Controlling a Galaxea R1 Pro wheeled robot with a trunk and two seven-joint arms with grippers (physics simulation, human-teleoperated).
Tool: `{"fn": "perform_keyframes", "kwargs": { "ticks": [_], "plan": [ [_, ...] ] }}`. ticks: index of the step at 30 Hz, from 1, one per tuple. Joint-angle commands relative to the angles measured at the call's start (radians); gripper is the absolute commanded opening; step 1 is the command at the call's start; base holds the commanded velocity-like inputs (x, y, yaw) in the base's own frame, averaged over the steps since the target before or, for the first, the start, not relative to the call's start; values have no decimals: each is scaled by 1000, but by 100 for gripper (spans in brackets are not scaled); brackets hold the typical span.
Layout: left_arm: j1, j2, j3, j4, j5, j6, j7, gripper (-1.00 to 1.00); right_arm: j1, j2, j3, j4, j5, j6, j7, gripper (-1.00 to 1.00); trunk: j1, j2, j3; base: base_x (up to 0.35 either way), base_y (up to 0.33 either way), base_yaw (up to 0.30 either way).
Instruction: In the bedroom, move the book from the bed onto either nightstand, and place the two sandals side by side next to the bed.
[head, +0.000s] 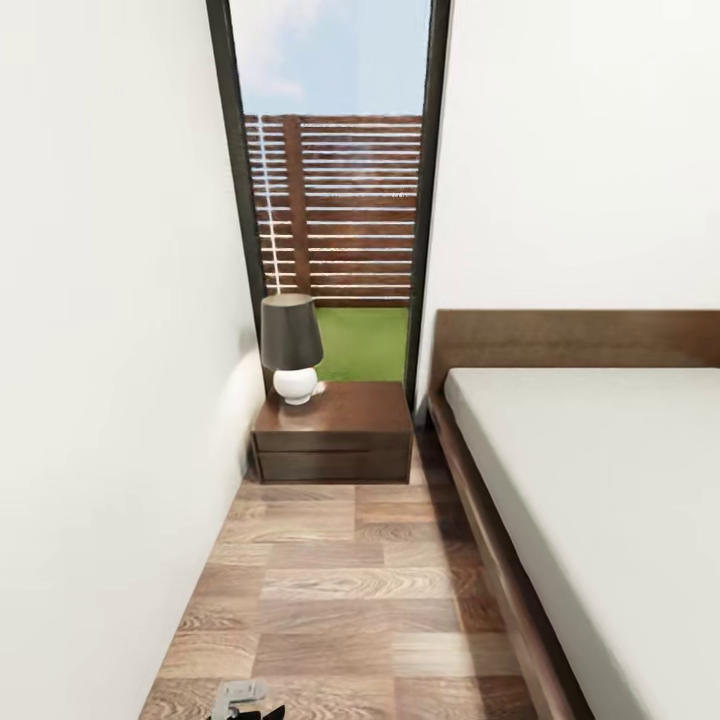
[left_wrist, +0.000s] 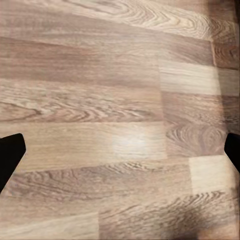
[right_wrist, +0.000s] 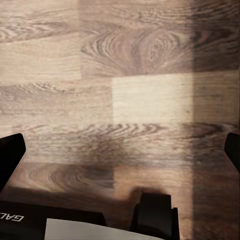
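Down low at six o'clock, both wrist cameras look straight at the brown wood-plank floor (left_wrist: 115, 125): the left gripper (left_wrist: 120, 150) has its jaws spread wide over bare boards, and the right gripper (right_wrist: 120, 150) is spread wide too. Up at three o'clock runs the large bed with pale mattress and dark wooden frame (head: 590, 480). At twelve o'clock stands the dark reddish-brown wooden nightstand (head: 335, 435), carrying a dark-shaded lamp with a round white base (head: 292, 345), backed by the tall dark-framed window (head: 335, 190).

Grainy wood-plank floor (head: 350, 590), glossy dark wooden nightstand (head: 335, 430), matt pale mattress (head: 610, 480)
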Motion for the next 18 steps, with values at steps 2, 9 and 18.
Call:
{"fn": "perform_keyframes", "kwargs": {
  "ticks": [2, 9, 18],
  "plan": [
    [-1, 1, -8, 1, 9, -4, -1, 100, -2, 0, -2, 5, -9, -5, 6, 100, 0, 0, -1, 333, 0, 0],
    [-1, 1, -8, 2, 9, -4, -1, 100, -2, 0, -2, 5, -9, -5, 6, 100, 0, 0, -1, 333, 0, 0],
    [-1, 2, -8, 1, 9, -4, -1, 100, -2, 0, -2, 5, -9, -5, 7, 100, 0, 0, -1, 315, 0, 0]
  ]
}}
